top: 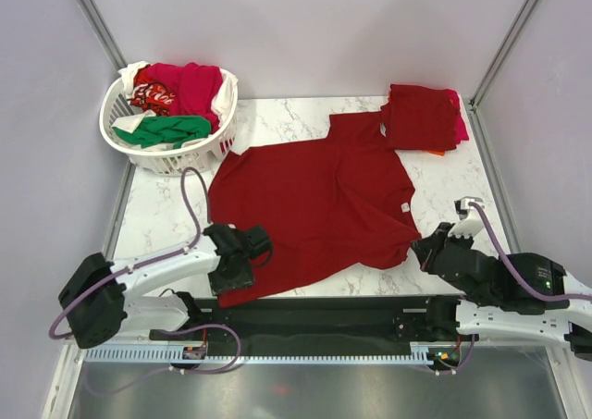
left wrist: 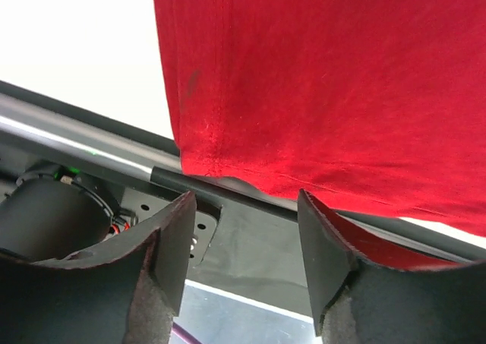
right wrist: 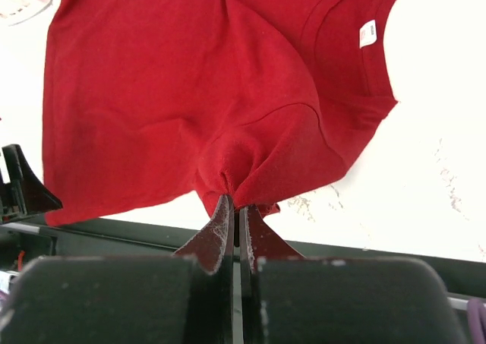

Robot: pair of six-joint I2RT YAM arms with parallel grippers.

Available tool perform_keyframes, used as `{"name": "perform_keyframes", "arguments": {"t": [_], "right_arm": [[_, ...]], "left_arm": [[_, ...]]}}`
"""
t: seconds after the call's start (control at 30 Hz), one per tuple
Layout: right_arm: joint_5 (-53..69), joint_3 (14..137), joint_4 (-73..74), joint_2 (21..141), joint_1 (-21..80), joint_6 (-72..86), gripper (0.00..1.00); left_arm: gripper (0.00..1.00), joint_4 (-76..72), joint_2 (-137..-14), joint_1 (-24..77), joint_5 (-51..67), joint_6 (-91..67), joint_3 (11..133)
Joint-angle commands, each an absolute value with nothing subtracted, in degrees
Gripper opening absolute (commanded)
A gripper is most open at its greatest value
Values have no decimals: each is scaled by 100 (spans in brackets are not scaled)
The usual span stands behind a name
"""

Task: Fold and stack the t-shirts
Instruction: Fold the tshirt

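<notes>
On the tabletop [top: 157, 215], seen from above, the dark red t-shirt [top: 314, 206] lies lengthwise between both arms, hem by the left claw [top: 242, 252], sleeve at the right claw [top: 427, 251]. Left wrist: the left claw [left wrist: 243, 207] gapes, hem corner [left wrist: 220, 158] just ahead, seemingly untouched. Right wrist: the right claw [right wrist: 235, 207] pinched tight on the sleeve [right wrist: 258, 169]
</notes>
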State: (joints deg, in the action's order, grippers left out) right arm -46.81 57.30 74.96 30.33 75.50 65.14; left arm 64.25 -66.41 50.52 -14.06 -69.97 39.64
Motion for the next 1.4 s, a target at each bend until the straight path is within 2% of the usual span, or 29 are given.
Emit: {"name": "perform_keyframes", "arguments": {"t": [0.0, 0.17, 0.33, 0.6, 0.7, 0.73, 0.8, 1.07, 1.17, 1.2, 1.3, 1.37], "right_arm": [[-4746, 5801, 7321, 3224, 7541, 6118, 0], [-4737, 5845, 7365, 3481, 7541, 6056, 0], [-4711, 5827, 7357, 3393, 7541, 6021, 0], [-4684, 5810, 7356, 3586, 7541, 6038, 0], [-4711, 5827, 7356, 3700, 7541, 6021, 0], [-4728, 5827, 7356, 3735, 7550, 6021, 0], [-4746, 5827, 7374, 3779, 7541, 6038, 0], [-4957, 5880, 7523, 3920, 7532, 6284, 0], [-5010, 5880, 7558, 3999, 7541, 6372, 0], [-5027, 5880, 7559, 4016, 7541, 6381, 0], [-5089, 5897, 7576, 4122, 7541, 6434, 0], [-5115, 5941, 7576, 4236, 7541, 6451, 0]], "left_arm": [[63, 6557, -7083, 5448, -1547, -7795, 4034], [61, 6557, -7382, 5774, -1512, -8103, 3964], [71, 6329, -7523, 5818, -1538, -8112, 3841], [71, 5845, -7655, 5818, -2081, -8306, 3524], [68, 5827, -7620, 5810, -2407, -8350, 3542], [62, 5810, -7611, 5810, -2469, -8341, 3533], [57, 5600, -7620, 5810, -2627, -8184, 3516], [63, 4668, -7944, 5722, -2988, -7463, 3673], [57, 4334, -8322, 5485, -2980, -7085, 3762], [50, 4089, -8367, 5423, -2953, -6980, 3770], [45, 3597, -8236, 5177, -2848, -6532, 3648], [48, 2894, -8017, 4853, -2551, -6145, 3341]]}}
